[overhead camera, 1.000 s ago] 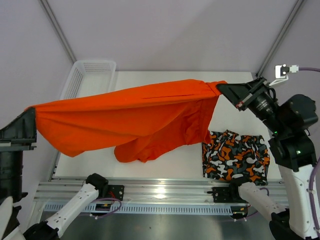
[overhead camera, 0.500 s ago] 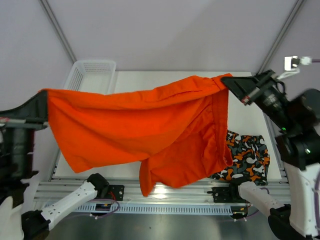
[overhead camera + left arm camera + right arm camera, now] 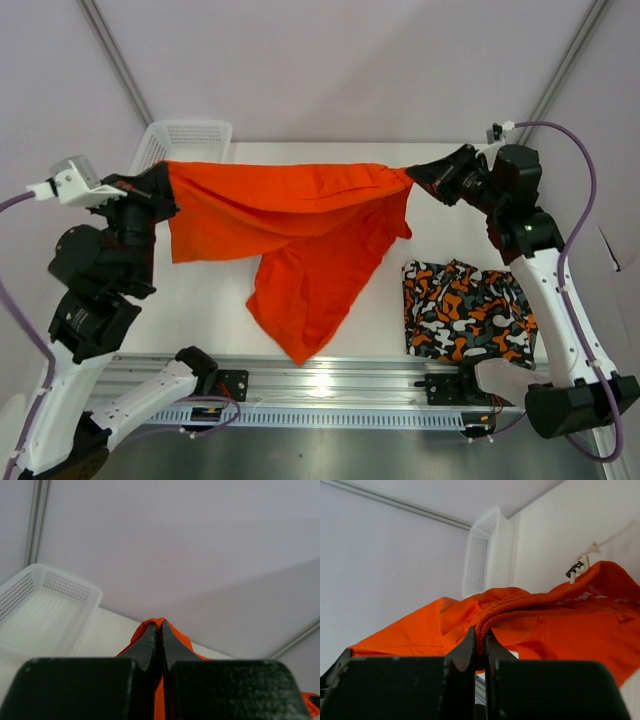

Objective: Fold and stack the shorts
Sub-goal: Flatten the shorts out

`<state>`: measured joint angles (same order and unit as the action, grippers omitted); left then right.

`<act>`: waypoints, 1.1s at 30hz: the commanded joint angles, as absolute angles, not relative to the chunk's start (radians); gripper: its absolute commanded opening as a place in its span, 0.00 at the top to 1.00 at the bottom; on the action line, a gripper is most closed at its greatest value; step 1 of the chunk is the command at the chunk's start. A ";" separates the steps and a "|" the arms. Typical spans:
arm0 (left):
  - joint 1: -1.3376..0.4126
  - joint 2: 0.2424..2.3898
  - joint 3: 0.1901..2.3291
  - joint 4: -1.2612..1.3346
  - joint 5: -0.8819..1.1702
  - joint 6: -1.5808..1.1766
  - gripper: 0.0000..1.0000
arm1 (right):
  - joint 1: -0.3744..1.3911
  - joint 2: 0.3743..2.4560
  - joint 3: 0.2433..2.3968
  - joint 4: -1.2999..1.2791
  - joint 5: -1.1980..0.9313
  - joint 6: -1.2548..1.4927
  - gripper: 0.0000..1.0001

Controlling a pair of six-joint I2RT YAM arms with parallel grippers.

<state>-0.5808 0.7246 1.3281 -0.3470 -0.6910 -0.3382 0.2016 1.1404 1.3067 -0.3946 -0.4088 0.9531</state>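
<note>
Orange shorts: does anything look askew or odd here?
Yes: the orange shorts hang unevenly between the left gripper and right gripper. The waistband is bunched at the right gripper, and one leg sags in a twisted point toward the table. No damage visible.

Plain orange shorts (image 3: 300, 225); patterned shorts (image 3: 465, 312) blotched orange, black, white, grey.

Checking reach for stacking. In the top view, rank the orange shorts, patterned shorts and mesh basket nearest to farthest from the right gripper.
1. Orange shorts, clamped in the right gripper.
2. Patterned shorts, near right side.
3. Mesh basket, far left corner.
</note>
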 commanded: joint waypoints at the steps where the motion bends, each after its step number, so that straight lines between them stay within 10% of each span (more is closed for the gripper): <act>1: -0.569 0.643 1.396 -0.256 -0.609 -0.313 1.00 | 0.201 1.040 1.391 -0.301 -0.423 0.953 1.00; 13: -0.569 0.419 1.433 -0.235 -0.434 -0.318 1.00 | 0.229 0.868 1.574 -0.405 -0.428 0.969 1.00; 27: -0.583 0.711 1.459 -0.242 -0.448 -0.272 1.00 | 0.232 0.966 1.542 -0.365 -0.431 0.983 1.00; 33: -0.128 0.885 1.568 -0.302 -0.018 -0.487 1.00 | 0.245 1.035 1.546 -0.321 -0.436 0.985 1.00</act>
